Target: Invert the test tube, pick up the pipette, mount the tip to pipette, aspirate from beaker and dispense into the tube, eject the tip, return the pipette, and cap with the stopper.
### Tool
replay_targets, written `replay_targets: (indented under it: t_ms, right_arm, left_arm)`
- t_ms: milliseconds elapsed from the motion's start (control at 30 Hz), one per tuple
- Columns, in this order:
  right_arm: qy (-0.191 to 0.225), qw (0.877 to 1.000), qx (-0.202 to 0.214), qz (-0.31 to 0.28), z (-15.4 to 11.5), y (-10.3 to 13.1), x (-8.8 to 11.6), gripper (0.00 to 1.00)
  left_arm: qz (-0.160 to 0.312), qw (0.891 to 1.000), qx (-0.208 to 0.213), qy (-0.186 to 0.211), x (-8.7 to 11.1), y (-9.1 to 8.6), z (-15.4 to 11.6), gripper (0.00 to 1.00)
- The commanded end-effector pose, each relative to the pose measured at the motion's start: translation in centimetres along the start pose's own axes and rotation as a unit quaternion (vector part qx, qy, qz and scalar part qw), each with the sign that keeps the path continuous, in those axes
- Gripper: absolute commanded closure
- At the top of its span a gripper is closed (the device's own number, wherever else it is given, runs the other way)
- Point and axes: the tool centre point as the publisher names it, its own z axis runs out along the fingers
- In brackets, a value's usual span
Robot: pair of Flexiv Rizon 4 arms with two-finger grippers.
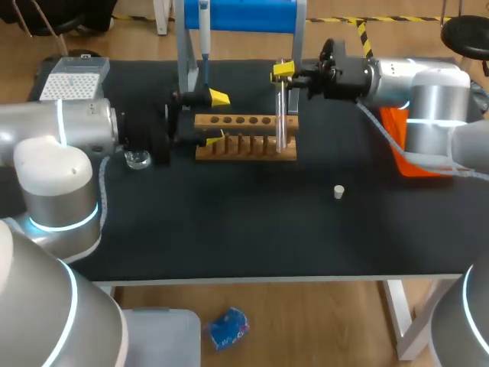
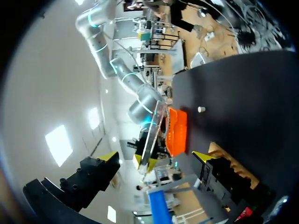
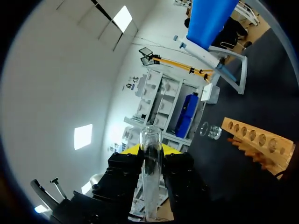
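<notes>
Here the right gripper (image 1: 283, 74) is closed on the tube (image 1: 280, 115), its yellow tips pressed to the glass from both sides near the top. The tube stands upright over the right part of the rack (image 1: 246, 136); whether its lower end sits in a hole I cannot tell. In the right wrist view the tube (image 3: 150, 177) runs between the fingers, with the rack (image 3: 257, 142) and the beaker (image 3: 210, 130) ahead of it.

The left gripper (image 1: 216, 118) is spread wide at the rack's left end and holds nothing. The beaker (image 1: 138, 160) sits just beside this arm's wrist. The stopper (image 1: 338, 191) lies alone on the mat, well apart from the rack. The pipette (image 1: 204, 38) hangs on its stand behind the rack.
</notes>
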Motion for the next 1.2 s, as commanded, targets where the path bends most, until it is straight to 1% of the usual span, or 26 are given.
replay_targets:
  t_ms: [33,167,300,367,500,633,1000,1200]
  right_arm:
    - [0.004,1.0,-0.009,0.006,0.1,-0.1,-0.8,1.0]
    - [0.004,1.0,-0.013,0.018,0.2,0.2,-1.5,1.0]
    - [-0.005,1.0,-0.006,0.027,0.6,0.5,-2.0,1.0]
    - [-0.006,1.0,-0.004,0.027,0.8,0.8,-2.3,1.0]
    - [-0.011,0.999,-0.003,0.032,1.2,1.1,-3.0,1.0]
    - [-0.014,0.999,-0.001,0.042,1.6,1.1,-3.4,1.0]
    - [-0.03,0.998,0.018,0.061,2.6,0.7,-3.6,1.0]
    - [-0.031,0.997,0.024,0.065,3.1,0.3,-3.7,1.0]
  left_arm:
    - [0.041,0.998,0.005,-0.037,0.5,-0.5,1.2,0.0]
    - [0.037,0.999,0.012,-0.03,0.9,-1.2,1.9,0.0]
    - [0.012,0.999,0.028,-0.015,1.4,-2.0,2.7,0.0]
    - [0.008,0.999,0.035,-0.006,1.4,-2.3,3.0,0.0]
    - [0.007,0.999,0.035,-0.012,1.2,-2.7,3.6,0.0]
    - [0.009,0.999,0.043,-0.018,1.4,-3.1,4.3,0.0]
    - [0.015,0.999,0.046,-0.021,2.4,-2.0,6.3,0.0]
    - [0.012,0.999,0.049,-0.017,2.9,-1.4,7.0,0.0]
